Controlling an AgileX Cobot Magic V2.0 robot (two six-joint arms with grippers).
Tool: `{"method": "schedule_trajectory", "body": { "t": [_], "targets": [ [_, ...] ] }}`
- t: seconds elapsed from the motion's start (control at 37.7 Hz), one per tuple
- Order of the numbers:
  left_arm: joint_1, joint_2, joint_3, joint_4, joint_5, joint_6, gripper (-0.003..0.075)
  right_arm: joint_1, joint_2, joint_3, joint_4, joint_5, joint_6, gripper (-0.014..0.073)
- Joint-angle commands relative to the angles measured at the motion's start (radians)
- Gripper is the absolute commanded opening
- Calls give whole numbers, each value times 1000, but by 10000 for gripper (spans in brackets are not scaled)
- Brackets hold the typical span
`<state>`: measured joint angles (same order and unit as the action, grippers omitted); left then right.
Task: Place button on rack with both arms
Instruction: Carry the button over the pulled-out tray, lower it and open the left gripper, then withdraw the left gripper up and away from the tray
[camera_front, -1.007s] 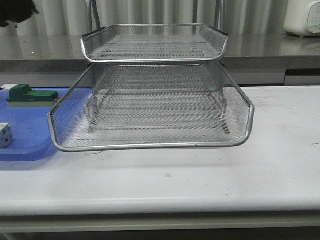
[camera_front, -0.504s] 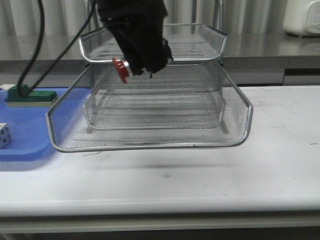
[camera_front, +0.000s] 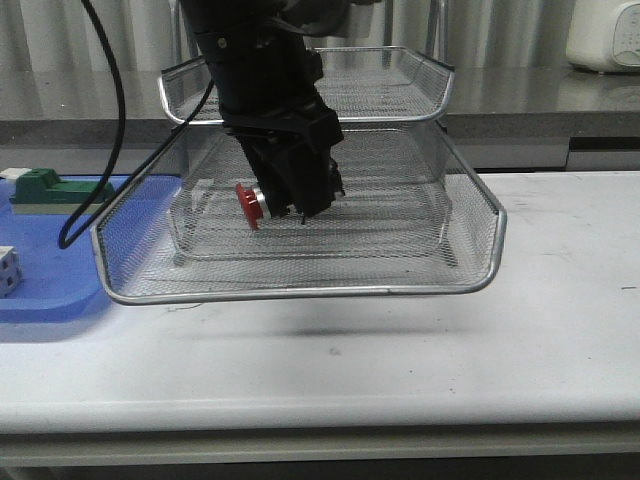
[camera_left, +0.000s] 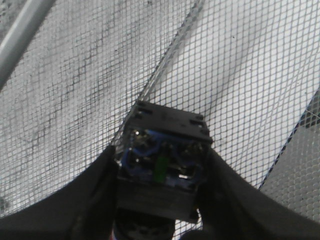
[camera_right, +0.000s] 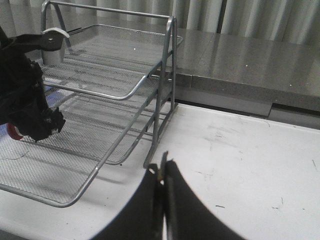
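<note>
Above pulled-out lower tier of rack (camera_front: 300, 260), left tool (camera_front: 290, 205) gripped button (camera_front: 247, 204), red head leftward; right tool (camera_right: 162, 172) pinched closed, empty.

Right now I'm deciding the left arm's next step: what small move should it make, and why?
Probably lower a little, then release. The left gripper holds the red-headed push-button switch above the pulled-out tier of the silver wire-mesh rack, apparently not yet resting on the mesh.
</note>
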<state>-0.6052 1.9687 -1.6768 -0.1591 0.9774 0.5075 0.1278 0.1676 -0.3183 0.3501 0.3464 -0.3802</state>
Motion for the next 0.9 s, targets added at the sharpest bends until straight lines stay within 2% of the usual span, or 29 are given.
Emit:
{"method": "schedule_trajectory", "body": {
  "t": [0.0,0.13,0.21,0.34,0.53,0.58,0.72,0.87],
  "targets": [
    [-7,-48,-26,-12,-37,-1,291,0,11,-24,9,-76,-2,-109],
    [-7,-48,-26,-12,-41,-1,440,0,11,-24,9,-76,-2,-109],
    [-7,-48,-26,-12,-41,-1,502,0,11,-24,9,-76,-2,-109],
    [-7,-48,-56,-12,6,-1,517,0,11,-24,9,-76,-2,-109],
    [-7,-48,-189,-16,246,-2,510,0,11,-24,9,-76,-2,-109],
    [-7,-48,-221,-16,320,-8,489,0,11,-24,9,-76,-2,-109],
    [-7,-74,-227,-13,315,-43,377,0,11,-24,9,-76,-2,-109],
    [-7,-127,-212,-6,315,-70,129,0,11,-24,9,-76,-2,-109]
  ]
}}
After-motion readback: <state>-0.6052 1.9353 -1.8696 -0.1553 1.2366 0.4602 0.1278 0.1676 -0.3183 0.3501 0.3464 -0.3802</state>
